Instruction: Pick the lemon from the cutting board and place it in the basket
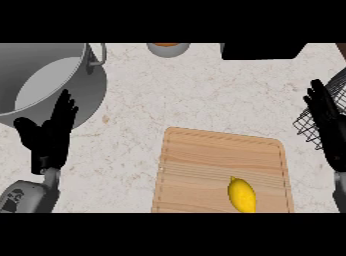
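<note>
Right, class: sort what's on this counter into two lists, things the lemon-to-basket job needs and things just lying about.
Needed: lemon; cutting board under it; wire basket at the right edge; right hand, open by the basket.

Lying about: grey pot; small cup at the top edge; black object beside it; left hand, resting open at the left.
</note>
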`<control>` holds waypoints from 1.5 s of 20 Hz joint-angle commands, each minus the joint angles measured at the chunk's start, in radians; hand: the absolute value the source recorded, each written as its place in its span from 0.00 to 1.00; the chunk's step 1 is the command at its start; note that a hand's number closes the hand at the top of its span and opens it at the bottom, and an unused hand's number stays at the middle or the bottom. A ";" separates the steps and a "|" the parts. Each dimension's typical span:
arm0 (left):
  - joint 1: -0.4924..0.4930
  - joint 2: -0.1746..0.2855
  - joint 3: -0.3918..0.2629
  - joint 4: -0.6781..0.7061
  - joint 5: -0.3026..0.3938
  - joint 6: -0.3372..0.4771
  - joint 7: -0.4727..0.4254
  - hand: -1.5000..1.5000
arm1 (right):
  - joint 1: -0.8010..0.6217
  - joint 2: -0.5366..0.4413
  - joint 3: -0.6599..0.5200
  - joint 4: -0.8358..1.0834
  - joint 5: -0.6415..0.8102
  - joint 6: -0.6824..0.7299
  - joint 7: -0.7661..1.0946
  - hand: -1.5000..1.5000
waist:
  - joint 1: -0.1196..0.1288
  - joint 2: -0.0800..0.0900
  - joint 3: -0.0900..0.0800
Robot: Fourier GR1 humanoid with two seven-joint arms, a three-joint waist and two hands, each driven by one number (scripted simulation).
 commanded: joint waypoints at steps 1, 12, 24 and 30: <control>0.012 -0.005 -0.027 0.044 -0.013 -0.029 0.020 0.50 | -0.066 0.067 0.086 0.018 -0.024 0.084 -0.012 1.00 | 0.018 -0.020 -0.015; 0.218 0.042 -0.104 0.118 0.045 -0.173 0.083 0.50 | -0.052 0.175 0.702 -0.246 0.103 0.514 -0.228 0.00 | 0.026 -0.032 -0.015; 0.269 0.067 -0.064 0.108 0.066 -0.216 0.049 0.50 | -0.327 -0.134 0.526 -0.569 0.555 0.489 0.203 0.00 | -0.012 -0.037 -0.020; 0.257 0.074 -0.042 0.127 0.068 -0.239 0.031 0.50 | -0.510 -0.301 0.325 -0.644 0.285 0.787 0.343 0.00 | -0.002 -0.029 -0.021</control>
